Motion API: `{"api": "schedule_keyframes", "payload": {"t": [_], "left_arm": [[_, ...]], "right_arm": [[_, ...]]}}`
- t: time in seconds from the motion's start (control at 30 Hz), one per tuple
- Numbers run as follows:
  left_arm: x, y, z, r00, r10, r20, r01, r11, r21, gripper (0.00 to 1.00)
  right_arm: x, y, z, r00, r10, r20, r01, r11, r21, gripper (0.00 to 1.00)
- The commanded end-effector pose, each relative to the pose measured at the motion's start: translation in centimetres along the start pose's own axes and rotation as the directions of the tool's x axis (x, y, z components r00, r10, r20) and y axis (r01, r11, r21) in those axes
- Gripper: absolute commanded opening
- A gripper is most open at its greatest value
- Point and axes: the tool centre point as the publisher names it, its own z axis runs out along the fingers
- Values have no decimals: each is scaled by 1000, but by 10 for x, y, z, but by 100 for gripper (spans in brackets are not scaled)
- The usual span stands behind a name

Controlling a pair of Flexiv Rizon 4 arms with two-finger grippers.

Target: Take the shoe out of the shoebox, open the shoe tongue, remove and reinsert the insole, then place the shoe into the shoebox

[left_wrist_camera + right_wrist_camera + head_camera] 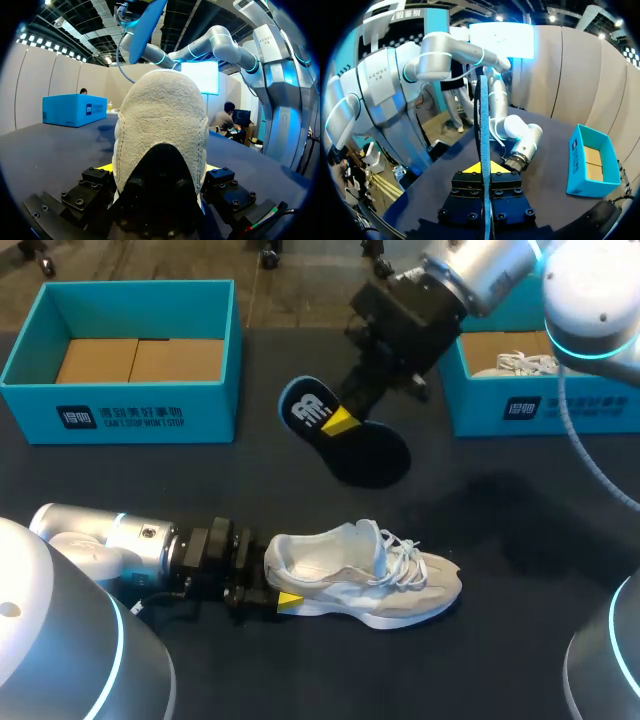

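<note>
Dim overhead light; soft shadows on table [330,680].

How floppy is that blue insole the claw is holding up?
Probably not very: the insole sticks out both sides of the right claw without drooping. Seen edge-on from the right wrist it looks thin and straight, so it is likely light, and would probably bend if pushed.

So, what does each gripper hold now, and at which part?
The left gripper holds the shoe by its heel. The right gripper holds the insole near its middle.
</note>
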Motion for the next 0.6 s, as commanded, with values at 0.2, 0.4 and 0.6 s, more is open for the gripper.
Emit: {"api": "schedule_keyframes", "payload": {"t": [0.2, 0.4, 0.6], "left_arm": [[-1, 4, 2, 1000, 0, 0, 0, 1000, 1, 0], [-1, 4, 2, 1000, 0, 0, 0, 1000, 1, 0], [-1, 4, 2, 1000, 0, 0, 0, 1000, 1, 0]], "right_arm": [[5, -2, 2, 1000, -2, 24, 3, 1000, -14, 0], [16, 30, -23, 997, 2, 77, 4, 997, -78, 0], [27, 57, -45, 995, 21, 97, -8, 992, -125, 0]]}}
